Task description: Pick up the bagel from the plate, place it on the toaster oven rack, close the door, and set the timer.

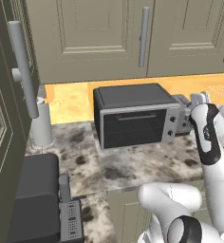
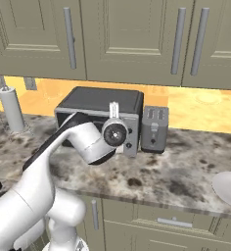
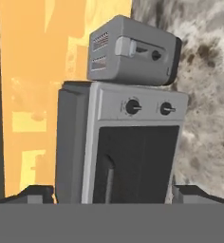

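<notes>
The toaster oven (image 1: 133, 114) stands on the marble counter, and its dark door (image 1: 133, 128) is shut flat against the front. In the rolled hand view the door (image 3: 135, 161) and its slim handle (image 3: 108, 182) lie straight ahead. The two knobs (image 3: 133, 107) sit on the grey panel beside it. My gripper (image 3: 115, 193) is open, with nothing between its fingertips (image 3: 35, 192), and hovers off the oven's front right (image 1: 199, 100). The closed door hides the toaster oven rack. A white plate (image 2: 230, 188) shows at the right edge. The bagel is out of view.
A grey slot toaster (image 2: 154, 128) stands close beside the oven's knob side. At the back left is a paper towel roll (image 1: 40, 123). A rounded dark appliance (image 1: 38, 199) sits at the near left. Beige cabinet doors (image 2: 122, 34) hang overhead.
</notes>
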Controlling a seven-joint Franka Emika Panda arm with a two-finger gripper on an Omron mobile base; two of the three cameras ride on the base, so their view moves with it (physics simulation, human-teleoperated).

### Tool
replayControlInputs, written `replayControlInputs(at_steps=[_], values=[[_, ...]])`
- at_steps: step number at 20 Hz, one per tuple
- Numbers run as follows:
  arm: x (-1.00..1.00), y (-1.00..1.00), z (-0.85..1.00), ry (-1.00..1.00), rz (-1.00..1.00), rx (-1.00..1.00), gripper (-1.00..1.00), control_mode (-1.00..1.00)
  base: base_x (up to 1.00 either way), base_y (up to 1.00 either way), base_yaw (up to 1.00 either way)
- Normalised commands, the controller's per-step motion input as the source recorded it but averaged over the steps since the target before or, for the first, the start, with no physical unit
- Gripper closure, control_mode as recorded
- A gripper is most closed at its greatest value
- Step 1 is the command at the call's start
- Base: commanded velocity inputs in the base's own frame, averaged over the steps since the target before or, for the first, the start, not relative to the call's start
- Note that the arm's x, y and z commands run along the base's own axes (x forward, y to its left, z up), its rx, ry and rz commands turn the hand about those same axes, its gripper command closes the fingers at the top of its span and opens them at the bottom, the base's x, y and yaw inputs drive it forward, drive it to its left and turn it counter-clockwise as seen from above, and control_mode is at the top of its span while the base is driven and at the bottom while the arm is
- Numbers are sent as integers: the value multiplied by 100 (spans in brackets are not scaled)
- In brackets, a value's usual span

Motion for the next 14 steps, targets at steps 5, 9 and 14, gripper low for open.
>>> replayControlInputs(at_steps=[5, 9, 14], values=[[-34, -5, 42, 26, 19, -19, -100, -100, 0, 0, 0], [-4, -1, -46, 5, 27, -12, -100, -100, 0, 0, 0], [0, -1, -63, -2, 29, -1, -100, -100, 0, 0, 0]])
